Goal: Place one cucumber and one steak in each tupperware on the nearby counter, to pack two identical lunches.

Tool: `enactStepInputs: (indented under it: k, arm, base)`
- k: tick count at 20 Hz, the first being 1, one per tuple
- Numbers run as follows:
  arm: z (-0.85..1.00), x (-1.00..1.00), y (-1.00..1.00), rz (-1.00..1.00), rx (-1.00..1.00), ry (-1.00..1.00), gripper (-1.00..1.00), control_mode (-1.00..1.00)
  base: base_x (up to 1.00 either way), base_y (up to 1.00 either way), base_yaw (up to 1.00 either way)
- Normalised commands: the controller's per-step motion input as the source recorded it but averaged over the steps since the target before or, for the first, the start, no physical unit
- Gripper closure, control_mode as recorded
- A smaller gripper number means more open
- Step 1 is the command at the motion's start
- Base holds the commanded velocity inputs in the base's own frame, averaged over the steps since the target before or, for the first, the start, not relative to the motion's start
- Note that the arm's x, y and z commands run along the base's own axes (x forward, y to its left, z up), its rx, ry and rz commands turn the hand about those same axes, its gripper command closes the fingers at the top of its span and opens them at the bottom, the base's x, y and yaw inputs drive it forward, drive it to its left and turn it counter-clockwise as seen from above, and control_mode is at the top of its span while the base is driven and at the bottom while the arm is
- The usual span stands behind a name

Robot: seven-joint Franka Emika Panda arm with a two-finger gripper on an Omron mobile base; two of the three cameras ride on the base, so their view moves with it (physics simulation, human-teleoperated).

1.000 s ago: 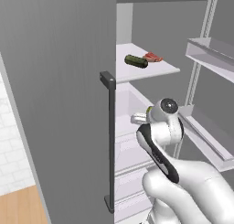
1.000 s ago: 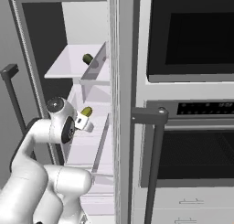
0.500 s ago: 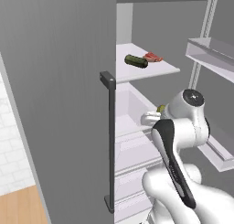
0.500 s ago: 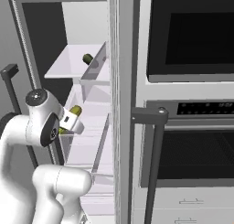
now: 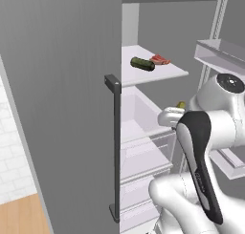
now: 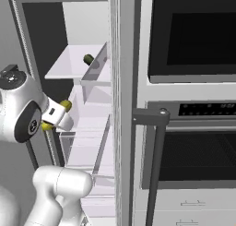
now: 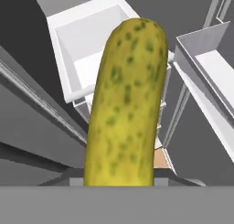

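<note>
My gripper [image 6: 55, 115] is shut on the yellow-green cucumber [image 7: 125, 104], which stands lengthwise up the middle of the hand view. Both ends of that cucumber [image 6: 66, 104] stick out past the fingers in the right base view, and its tip [image 5: 181, 104] peeks over the wrist in the left base view. The hand hangs in front of the open fridge, above its white drawers [image 5: 143, 121]. On the fridge shelf [image 5: 172, 71] lie the dark green cucumber [image 5: 142, 63] and a red-pink steak [image 5: 160, 60]. The tupperware and the counter are out of view.
The closed fridge door with its dark vertical handle [image 5: 115, 147] stands at the left. Door bins [image 5: 222, 51] jut out on the right. A built-in oven [image 6: 193, 142] sits beside the fridge. Wooden floor [image 5: 19, 218] shows low left.
The arm has swung back from the fridge drawers with the yellow-green cucumber held, rightward in the left base view and leftward and up in the right base view. The shelf items have not moved.
</note>
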Motion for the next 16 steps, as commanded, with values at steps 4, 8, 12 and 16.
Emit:
enactStepInputs:
  k: [4, 8, 12, 16]
  arm:
    - [0.00, 0.00, 0.00, 0.00, 0.00, 0.00, 1.00, 1.00]
    - [0.00, 0.00, 0.00, 0.00, 0.00, 0.00, 1.00, 1.00]
    - [0.00, 0.00, 0.00, 0.00, 0.00, 0.00, 1.00, 1.00]
    - [0.00, 0.00, 0.00, 0.00, 0.00, 0.00, 1.00, 1.00]
  base:
    - [-1.00, 0.00, 0.00]
    - [-1.00, -0.05, 0.00]
    - [-1.00, -0.57, -0.05]
    - [-0.71, -1.00, -0.28]
